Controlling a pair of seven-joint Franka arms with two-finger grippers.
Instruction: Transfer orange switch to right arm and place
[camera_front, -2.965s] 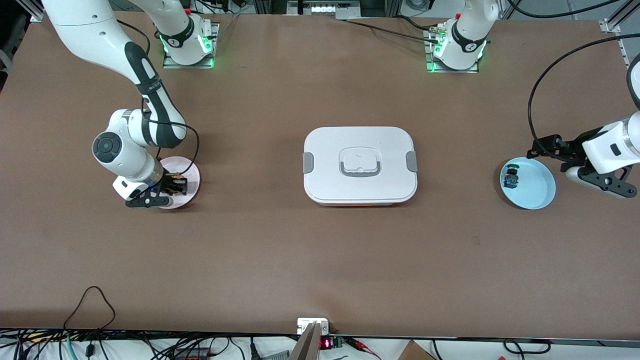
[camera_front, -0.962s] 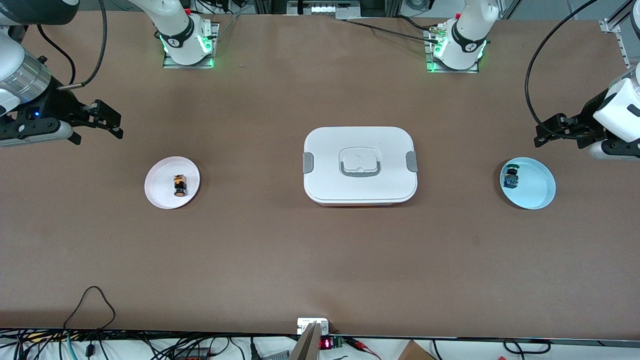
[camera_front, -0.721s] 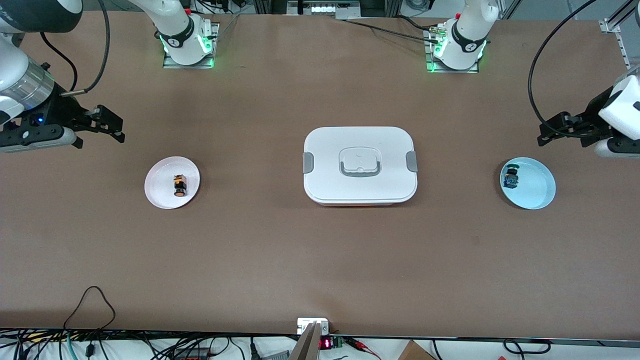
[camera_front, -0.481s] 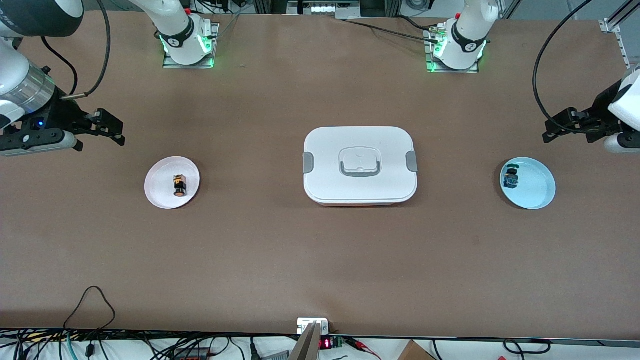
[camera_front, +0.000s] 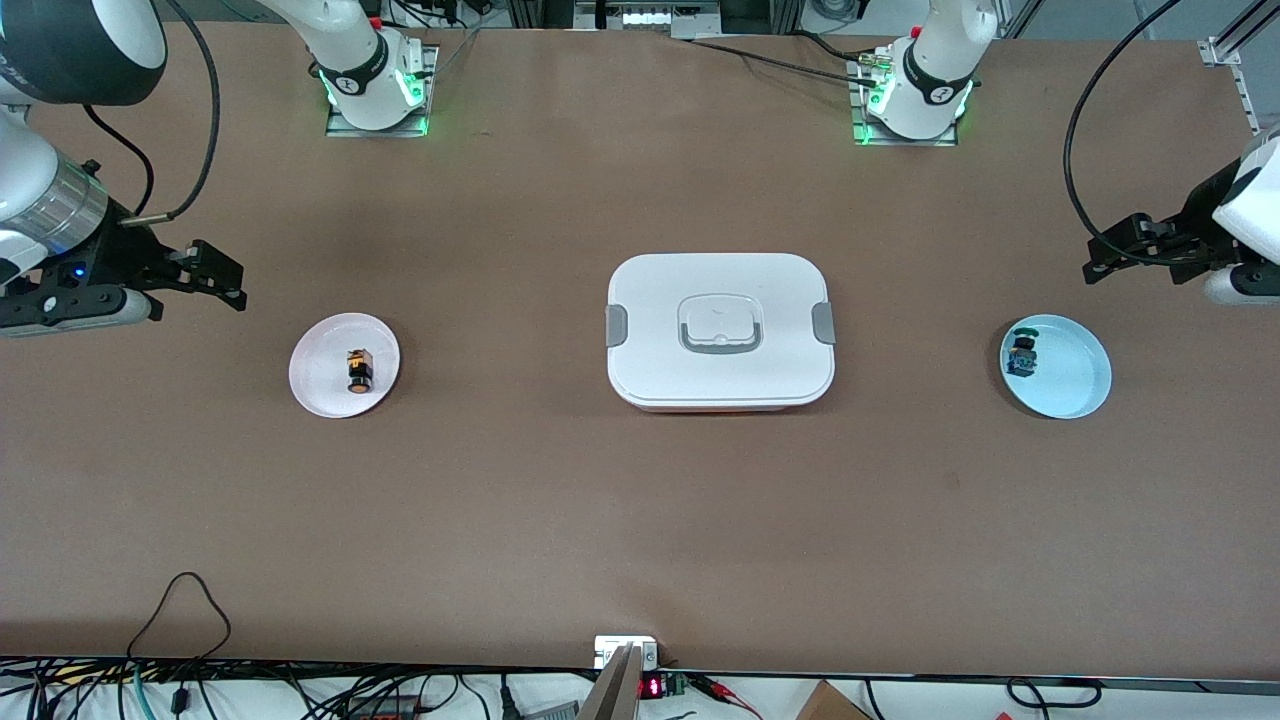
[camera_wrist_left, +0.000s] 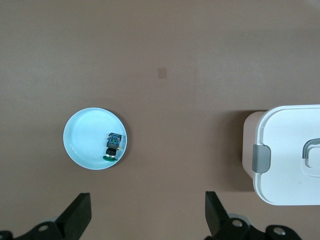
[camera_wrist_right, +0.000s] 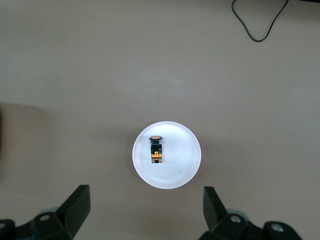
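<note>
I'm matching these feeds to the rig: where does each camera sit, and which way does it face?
Front view: high across the table, facing both bases; shows both arms, white lidded box.
Left wrist view: looks down past open left gripper at blue plate; shares plate, box with front.
Right wrist view: looks down past open right gripper at orange switch on pink plate; front shows both.

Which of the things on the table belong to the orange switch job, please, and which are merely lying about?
Belonging to the job:
- orange switch, lying on the pink plate
- right gripper, open, raised over bare table
- left gripper, open, raised near the blue plate

Just lying about:
- blue-and-green component on the blue plate
- white lidded box at mid-table
</note>
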